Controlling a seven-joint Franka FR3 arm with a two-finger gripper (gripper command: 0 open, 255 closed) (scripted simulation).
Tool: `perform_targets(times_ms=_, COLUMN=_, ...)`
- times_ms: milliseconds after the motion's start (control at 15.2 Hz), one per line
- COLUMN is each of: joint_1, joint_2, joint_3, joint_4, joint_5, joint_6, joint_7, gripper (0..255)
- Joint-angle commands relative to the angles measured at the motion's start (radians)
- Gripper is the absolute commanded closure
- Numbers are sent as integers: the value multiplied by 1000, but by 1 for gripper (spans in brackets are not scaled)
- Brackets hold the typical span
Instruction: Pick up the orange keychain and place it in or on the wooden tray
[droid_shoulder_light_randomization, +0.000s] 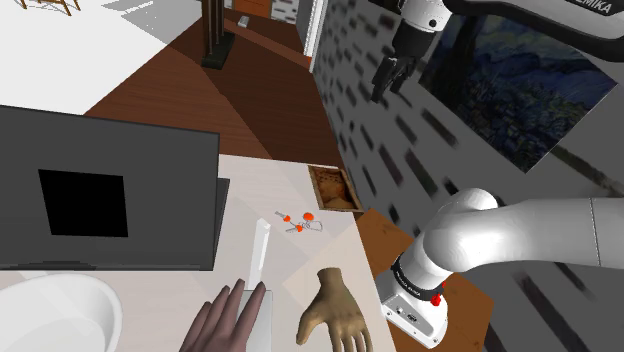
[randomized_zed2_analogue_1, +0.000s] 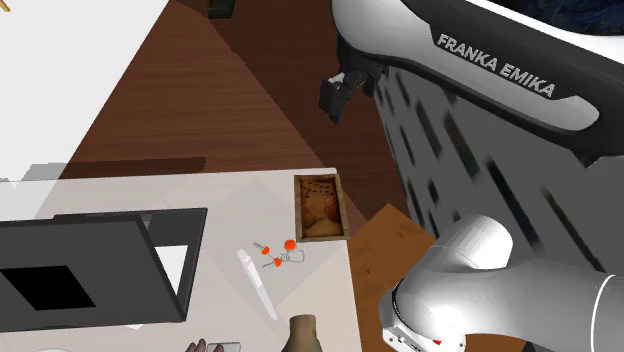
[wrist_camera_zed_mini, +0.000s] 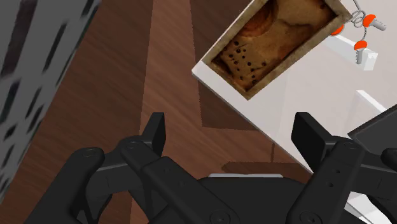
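Observation:
The orange keychain (droid_shoulder_light_randomization: 297, 220) (randomized_zed2_analogue_1: 280, 255), a few small keys with orange heads on a ring, lies on the white table (droid_shoulder_light_randomization: 300, 265). Just beyond it, at the table's far corner, sits the shallow wooden tray (droid_shoulder_light_randomization: 333, 187) (randomized_zed2_analogue_1: 320, 208), with nothing in it. My black gripper (droid_shoulder_light_randomization: 390, 75) (randomized_zed2_analogue_1: 337, 95) hangs high in the air, past the table's far edge and over the brown floor, well away from both. In the wrist view the gripper (wrist_camera_zed_mini: 232, 133) is open with nothing between its fingers (wrist_camera_zed_mini: 156, 130). Ahead of it are the tray (wrist_camera_zed_mini: 273, 44) and the keychain (wrist_camera_zed_mini: 356, 28).
A dark open laptop (droid_shoulder_light_randomization: 100, 200) stands on the table at the shoulder view's left, with a white bowl (droid_shoulder_light_randomization: 60, 310) in front of it. Two model hands (droid_shoulder_light_randomization: 335, 310) and a white bar (droid_shoulder_light_randomization: 262, 245) lie near the front edge. A patterned grey wall (droid_shoulder_light_randomization: 400, 150) runs alongside.

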Motion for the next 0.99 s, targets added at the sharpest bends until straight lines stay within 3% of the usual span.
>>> perform_targets(times_ms=0, joint_1=0, joint_2=0, joint_3=0, joint_4=0, joint_5=0, joint_6=0, joint_7=0, gripper=0)
perform_targets(times_ms=924, joint_1=137, joint_2=86, joint_3=146, joint_4=-283, joint_5=129, joint_6=303, joint_7=70, gripper=0)
